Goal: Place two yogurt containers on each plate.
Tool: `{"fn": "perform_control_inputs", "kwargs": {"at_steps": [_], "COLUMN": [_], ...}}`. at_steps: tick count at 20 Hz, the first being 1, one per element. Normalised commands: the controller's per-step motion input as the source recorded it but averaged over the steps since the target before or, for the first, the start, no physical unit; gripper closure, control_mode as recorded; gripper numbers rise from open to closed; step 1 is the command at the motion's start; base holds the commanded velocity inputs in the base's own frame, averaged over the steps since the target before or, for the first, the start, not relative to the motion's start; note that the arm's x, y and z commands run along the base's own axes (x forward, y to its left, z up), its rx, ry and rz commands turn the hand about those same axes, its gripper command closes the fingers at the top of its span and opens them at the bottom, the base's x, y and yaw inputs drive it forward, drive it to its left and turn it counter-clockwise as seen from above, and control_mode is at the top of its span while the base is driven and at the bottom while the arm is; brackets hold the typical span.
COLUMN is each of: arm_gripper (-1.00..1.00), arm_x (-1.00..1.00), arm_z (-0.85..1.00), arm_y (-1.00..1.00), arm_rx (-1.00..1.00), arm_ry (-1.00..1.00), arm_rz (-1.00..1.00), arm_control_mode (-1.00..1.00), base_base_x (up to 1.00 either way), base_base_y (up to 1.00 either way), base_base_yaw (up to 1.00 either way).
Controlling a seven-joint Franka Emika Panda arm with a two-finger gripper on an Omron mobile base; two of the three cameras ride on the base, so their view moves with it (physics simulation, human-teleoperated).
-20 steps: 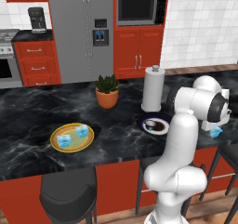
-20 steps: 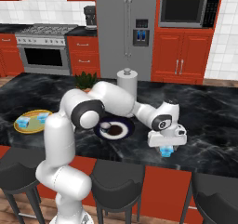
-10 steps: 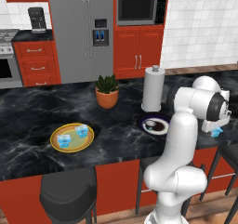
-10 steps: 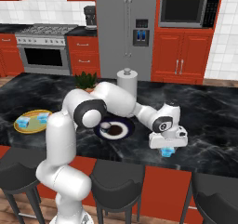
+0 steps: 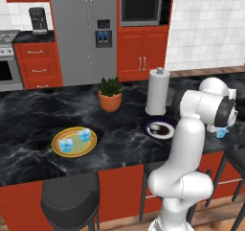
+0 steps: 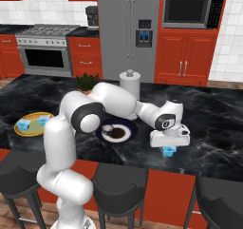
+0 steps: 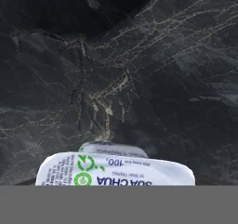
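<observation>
My gripper (image 6: pixel 169 147) hangs straight down over a light-blue yogurt container (image 6: pixel 169 151) at the counter's front right edge. The same container (image 5: pixel 221 133) shows just under the hand (image 5: pixel 221 124). In the hand view its whitish printed top (image 7: pixel 114 169) sits very close at the bottom, and my fingers are hidden, so their grip is unclear. The navy-rimmed plate (image 6: pixel 100 134) lies left of the gripper, near the arm's elbow. Far left, the yellow-orange plate (image 5: pixel 91 147) carries two yogurt containers (image 5: pixel 66 145) (image 5: pixel 84 134).
A white paper-towel roll (image 5: pixel 157 92) stands behind the navy plate (image 5: pixel 146 124), and a terracotta plant pot (image 5: pixel 110 101) sits further left. Dark bar stools (image 6: pixel 119 184) line the counter's front edge. Black marble counter (image 5: pixel 28 120) stretches between the plates.
The hand sank slightly toward the yogurt container. The plates and the other containers have not moved.
</observation>
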Motion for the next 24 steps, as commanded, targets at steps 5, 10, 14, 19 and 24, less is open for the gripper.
{"fn": "perform_control_inputs", "kwargs": {"at_steps": [5,10,14,19,24], "arm_gripper": [1.0,1.0,1.0,1.0,1.0], "arm_x": [0.21,0.31,0.37,0.27,0.21], "arm_z": [0.35,0.22,0.02,0.13,-0.01], "arm_y": [0.81,0.91,0.78,0.68,0.31], "arm_rx": [0.0,0.0,0.0,0.01,0.02], "arm_ry": [0.08,0.17,0.23,0.19,0.15], "arm_rz": [0.0,0.0,0.0,0.0,0.0], "arm_control_mode": [-1.0,-1.0,-1.0,-1.0,-1.0], "base_base_x": [0.0,0.0,0.0,0.0,0.0], "base_base_y": [0.0,0.0,0.0,0.0,0.0], "base_base_yaw": [0.0,0.0,0.0,0.0,0.0]}}
